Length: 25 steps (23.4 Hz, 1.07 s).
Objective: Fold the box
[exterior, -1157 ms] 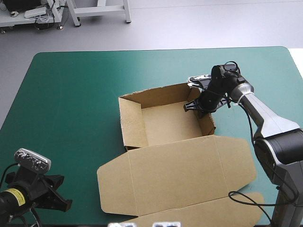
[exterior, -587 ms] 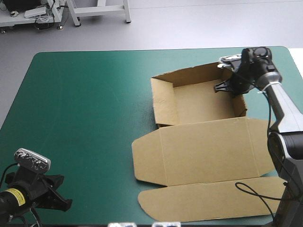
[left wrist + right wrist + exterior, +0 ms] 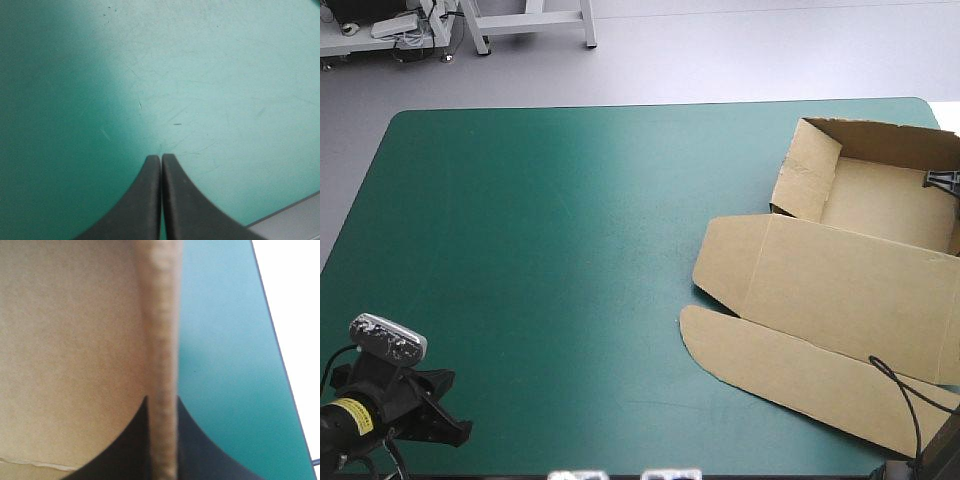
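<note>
**Q:** At the counter's [image 3: 620, 115] far right corner, what?

**A:** Brown box [image 3: 885, 200], set up as an open tray with walls raised. Lid [image 3: 840, 280] flat on the teal-green cover [image 3: 570, 300], reaching from the tray toward the near right corner, with a rounded flap along its near side. Right-hand part of the tray out of sight from above.

**Q:** Held by anything?

**A:** Clamped by the right gripper [image 3: 162, 399] on one tray wall, close to the counter's right edge. Black fingers [image 3: 125, 450] all but together. One finger inside the tray against brown board, the other outside above the cover. Cut edge of the wall upright between them. Seen from above, only a small black sliver of that gripper, inside the tray by the right edge.

**Q:** And the other arm?

**A:** Left gripper [image 3: 161, 157] at the near left corner, well apart from the box. Fingers pressed together into a single pointed arch. Scuffed cover ahead of the tips, and a grey strip beyond the counter's edge off to one side.
</note>
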Each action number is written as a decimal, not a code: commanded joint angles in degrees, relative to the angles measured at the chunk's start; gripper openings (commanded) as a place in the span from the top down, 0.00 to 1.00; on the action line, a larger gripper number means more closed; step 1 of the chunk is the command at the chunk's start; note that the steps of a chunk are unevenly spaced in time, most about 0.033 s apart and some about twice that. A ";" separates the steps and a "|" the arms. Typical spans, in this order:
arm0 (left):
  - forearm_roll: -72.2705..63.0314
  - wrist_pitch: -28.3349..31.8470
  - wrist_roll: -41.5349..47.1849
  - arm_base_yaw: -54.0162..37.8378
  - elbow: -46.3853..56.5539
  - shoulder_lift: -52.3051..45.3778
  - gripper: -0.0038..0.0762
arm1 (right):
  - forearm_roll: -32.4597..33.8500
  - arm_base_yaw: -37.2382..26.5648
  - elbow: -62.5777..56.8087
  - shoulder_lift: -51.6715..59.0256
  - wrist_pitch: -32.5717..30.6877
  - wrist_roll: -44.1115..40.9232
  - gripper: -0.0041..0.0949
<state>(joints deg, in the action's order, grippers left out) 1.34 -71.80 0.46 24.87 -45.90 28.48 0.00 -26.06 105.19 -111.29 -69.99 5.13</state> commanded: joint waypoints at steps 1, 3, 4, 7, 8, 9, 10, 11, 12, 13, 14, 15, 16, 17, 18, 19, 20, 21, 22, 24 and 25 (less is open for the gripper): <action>-0.01 -1.33 0.47 0.06 -1.25 0.45 0.96 | -2.40 -2.97 1.98 3.16 2.54 0.94 0.98; -0.01 -1.33 0.47 0.06 -1.25 0.45 0.96 | -3.09 -3.81 1.98 3.16 2.54 0.94 0.98; -0.01 -1.43 0.47 0.06 -1.25 0.45 0.96 | -3.12 -4.12 1.98 3.16 2.54 0.94 0.98; -0.01 -1.43 0.47 0.06 -1.25 0.45 0.96 | -3.23 -4.42 1.98 3.16 2.44 4.50 0.95; -0.01 -1.43 0.47 0.06 -1.25 0.45 0.96 | -3.45 -4.42 1.98 3.16 2.35 5.77 0.92; -0.01 -1.43 0.47 0.06 -1.25 0.45 0.96 | -4.03 -4.42 1.86 3.16 2.46 6.04 0.88; -0.01 -1.43 0.47 0.06 -1.25 0.45 0.96 | -4.63 -4.42 1.86 3.16 2.46 6.46 0.82; -0.01 -1.43 0.47 0.06 -1.25 0.45 0.96 | -4.92 -4.42 1.86 3.16 2.56 7.02 0.74; -0.01 -1.43 0.47 0.06 -1.25 0.45 0.96 | -5.34 -4.42 1.86 3.16 2.71 7.57 0.67; -0.01 -1.43 0.47 0.06 -1.25 0.45 0.96 | -5.62 -4.42 1.86 3.16 2.99 8.04 0.56; -0.01 -1.43 0.47 0.06 -1.25 0.45 0.96 | -5.96 -4.42 1.86 3.16 3.09 8.04 0.33; -0.01 -1.43 0.47 0.06 -1.25 0.45 0.96 | -5.96 -4.42 1.86 3.16 3.41 7.79 0.22; -0.01 -1.43 0.47 0.06 -1.25 0.45 0.96 | -5.96 -4.42 1.86 3.16 3.42 6.81 0.05; -0.01 -1.43 0.47 0.06 -1.25 0.45 0.96 | -5.96 -4.42 1.86 3.16 3.42 6.68 0.01; -0.10 -1.43 0.47 0.06 -1.25 0.45 0.96 | -5.96 -4.42 1.86 3.16 2.90 6.68 0.02; -0.10 -1.54 0.47 0.06 -1.25 0.45 0.96 | -5.96 -4.42 1.86 3.27 2.76 6.68 0.02; -0.45 -1.64 0.47 0.06 -1.25 0.45 0.96 | -5.96 -4.42 1.86 3.38 2.39 6.68 0.02; -0.73 -1.64 0.47 0.06 -1.25 0.45 0.96 | -5.96 -4.42 1.86 3.53 2.39 6.52 0.02; -0.85 -1.64 0.47 0.06 -1.25 0.45 0.96 | -6.07 -4.42 1.98 4.18 2.12 5.87 0.02; -0.96 -1.64 0.47 0.06 -1.25 0.45 0.96 | -7.68 -4.42 2.60 5.87 1.39 5.69 0.02; -0.96 -1.53 0.47 0.06 -1.25 0.45 0.96 | -9.85 -4.42 3.75 7.39 -0.06 5.69 0.02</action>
<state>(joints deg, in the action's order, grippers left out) 1.05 -71.80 0.46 24.87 -45.90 28.48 -6.92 -30.00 105.88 -109.61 -69.65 10.93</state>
